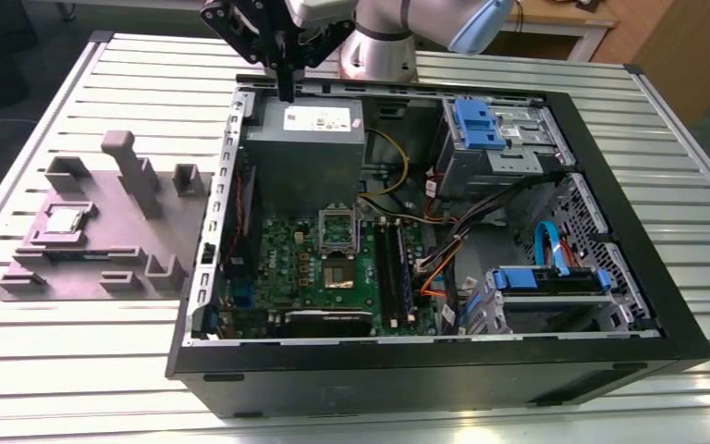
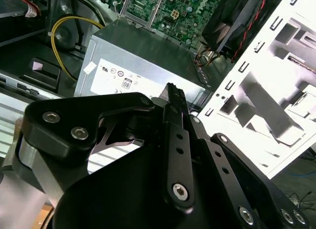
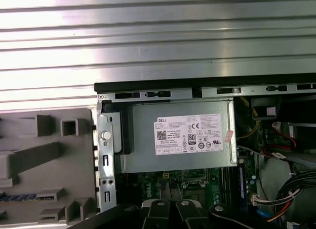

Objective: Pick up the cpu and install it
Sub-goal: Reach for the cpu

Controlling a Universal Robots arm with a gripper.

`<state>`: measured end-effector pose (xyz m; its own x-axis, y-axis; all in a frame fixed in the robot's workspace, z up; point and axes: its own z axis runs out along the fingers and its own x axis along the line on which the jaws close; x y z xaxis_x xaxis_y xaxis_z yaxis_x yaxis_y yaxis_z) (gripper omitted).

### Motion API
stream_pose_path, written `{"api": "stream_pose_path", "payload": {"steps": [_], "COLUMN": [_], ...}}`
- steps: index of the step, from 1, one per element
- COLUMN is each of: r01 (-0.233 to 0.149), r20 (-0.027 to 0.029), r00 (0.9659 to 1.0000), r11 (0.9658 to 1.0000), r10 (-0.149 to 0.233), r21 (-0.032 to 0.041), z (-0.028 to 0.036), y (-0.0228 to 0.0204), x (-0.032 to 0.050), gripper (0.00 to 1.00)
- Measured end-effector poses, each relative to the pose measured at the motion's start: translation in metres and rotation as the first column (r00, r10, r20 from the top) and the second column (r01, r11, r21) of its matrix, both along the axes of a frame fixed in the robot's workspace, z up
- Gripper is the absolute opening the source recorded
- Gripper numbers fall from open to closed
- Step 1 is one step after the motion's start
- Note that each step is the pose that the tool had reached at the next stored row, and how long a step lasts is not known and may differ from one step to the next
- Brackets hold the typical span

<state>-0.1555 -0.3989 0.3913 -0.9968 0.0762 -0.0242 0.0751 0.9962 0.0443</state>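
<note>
The end effector (image 1: 285, 88) hangs at the upper middle of the exterior view, its fingers pressed together on nothing. Its tips are just above the far rim of the open computer case (image 1: 632, 236) and the grey power supply (image 1: 306, 157). The cpu (image 1: 66, 219) lies at the frame's left in the grey fixture (image 1: 145, 254) on the slatted surface (image 1: 71, 370), well apart from the end effector. Fixture posts rise between the chip and the case's left edge. Inside the case, the motherboard (image 1: 287, 268) sits low at centre, with cables crowding its right edge.
</note>
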Motion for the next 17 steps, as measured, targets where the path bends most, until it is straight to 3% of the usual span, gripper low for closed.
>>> {"api": "stream_pose_path", "payload": {"steps": [17], "r01": [0.0], "r20": [-0.0002], "r00": [1.0], "r11": [1.0], "r10": [0.0], "r21": [0.0], "z": [-0.0006], "y": [0.0], "x": [-0.0058], "gripper": [0.1]}}
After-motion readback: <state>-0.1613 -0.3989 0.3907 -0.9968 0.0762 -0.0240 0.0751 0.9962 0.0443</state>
